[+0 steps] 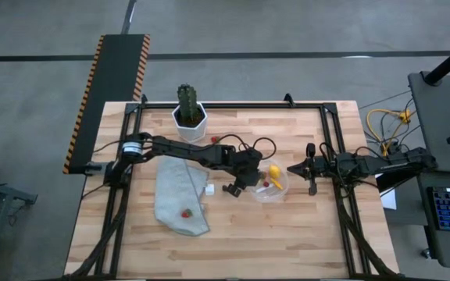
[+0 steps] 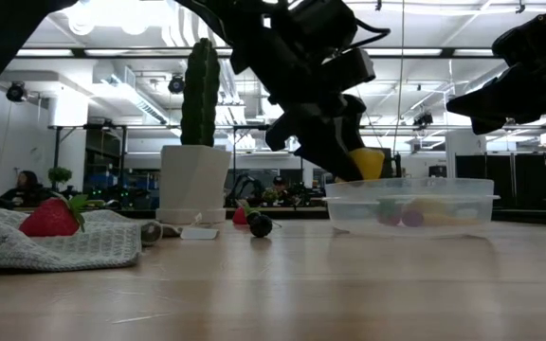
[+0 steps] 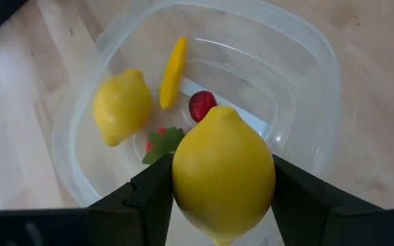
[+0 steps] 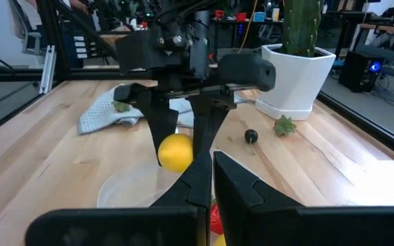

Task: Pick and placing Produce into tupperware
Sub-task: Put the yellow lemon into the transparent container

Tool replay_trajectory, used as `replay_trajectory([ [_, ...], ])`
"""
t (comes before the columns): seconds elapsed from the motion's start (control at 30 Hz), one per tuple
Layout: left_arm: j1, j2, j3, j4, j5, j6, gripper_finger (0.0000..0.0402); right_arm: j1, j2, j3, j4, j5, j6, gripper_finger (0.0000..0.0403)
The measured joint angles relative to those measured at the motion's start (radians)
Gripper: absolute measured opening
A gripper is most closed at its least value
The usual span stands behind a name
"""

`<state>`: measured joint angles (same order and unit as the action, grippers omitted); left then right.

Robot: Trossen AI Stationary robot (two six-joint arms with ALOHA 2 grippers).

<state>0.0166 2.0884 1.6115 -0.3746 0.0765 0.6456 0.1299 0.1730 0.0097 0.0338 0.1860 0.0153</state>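
A round clear tupperware is shown right of the table's centre, and it is seen from above in the left wrist view. Inside it are contained a yellow lemon, a yellow stick-shaped item, a red berry and a strawberry with green leaves. A second lemon is grasped between the fingers of the left gripper, which is held just over the tub's near rim, the fruit being clear of the tub floor. The right gripper is positioned just beside the tub on its other side, its fingers pressed together on nothing. Outside the container, a strawberry on the cloth lies on a grey cloth, and a dark berry rests on the wood. A cactus in a white pot stands at the far edge.
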Motion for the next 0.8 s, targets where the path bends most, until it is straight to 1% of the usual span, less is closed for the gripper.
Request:
replay_trajectory([
  [0.2, 0.0, 0.0, 0.0, 0.0, 0.0, -0.005, 0.0182, 0.0, 0.0, 0.0, 0.0, 0.0, 0.0, 0.0009],
  [0.33, 0.001, 0.0, 0.0, -0.001, 0.0, -0.009, 0.0201, 0.0, 0.0, 0.0, 0.0, 0.0, 0.003, 0.0009],
  [0.43, 0.001, 0.0, 0.0, -0.001, 0.0, -0.01, 0.0206, 0.0, 0.0, 0.0, 0.0, 0.0, 0.003, 0.0009],
  [0.8, 0.001, 0.0, 0.0, 0.0, -0.002, -0.01, 0.0213, 0.0, 0.0, 0.0, 0.0, 0.0, 0.004, 0.0009],
])
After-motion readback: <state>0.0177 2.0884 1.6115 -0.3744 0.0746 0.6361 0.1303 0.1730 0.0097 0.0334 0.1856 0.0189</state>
